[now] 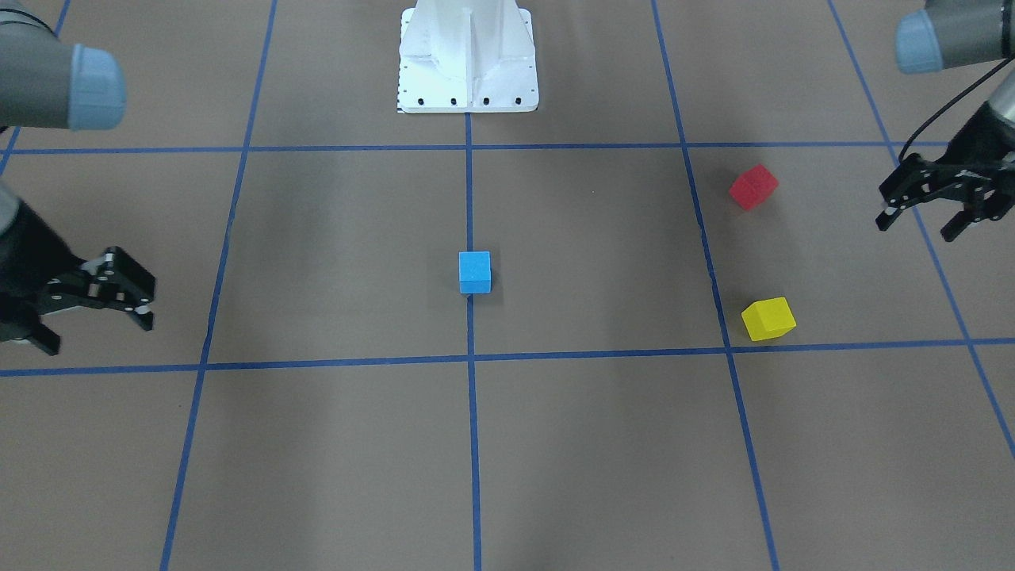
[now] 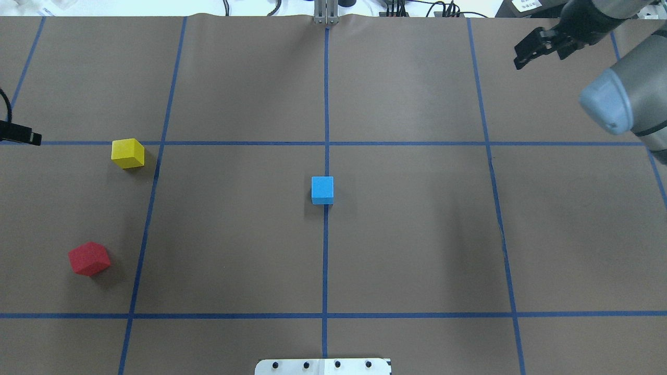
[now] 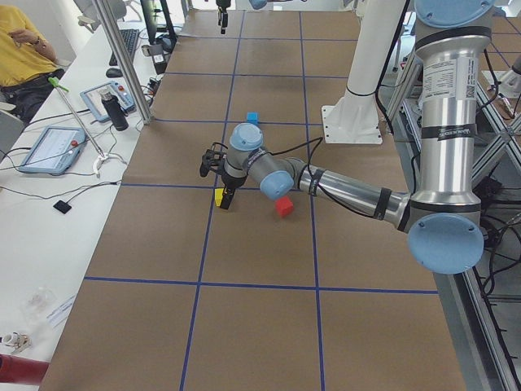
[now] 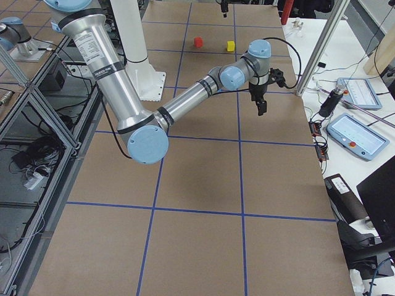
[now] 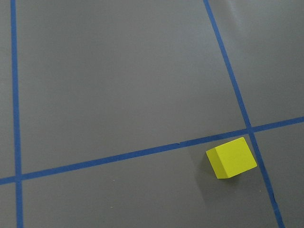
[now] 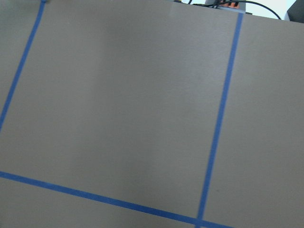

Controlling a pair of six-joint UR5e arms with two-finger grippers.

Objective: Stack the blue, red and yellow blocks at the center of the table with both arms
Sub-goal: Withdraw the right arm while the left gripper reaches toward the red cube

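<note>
We see blue block (image 1: 474, 272) at counter (image 1: 333, 262) centre; red (image 1: 753, 187) & yellow (image 1: 767, 319) lie apart toward the left arm's end. The left pincer (image 1: 917, 228) & right pincer (image 1: 97, 331) hang agape, empty. We judge cubes light, stiff, matte: grip opp. flat faces, wrist turned to match.

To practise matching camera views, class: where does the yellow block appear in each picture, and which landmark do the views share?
Front-facing: yellow block, right of centre, just below mid-height.
Overhead: block, left side, upper half.
Exterior left: block, left of centre, mid-height.
Exterior right: block, near the top, right of centre.
Left wrist: block, lower right.
Right wrist: not in view.
Landmark: the red block close by, in all four exterior views.
</note>
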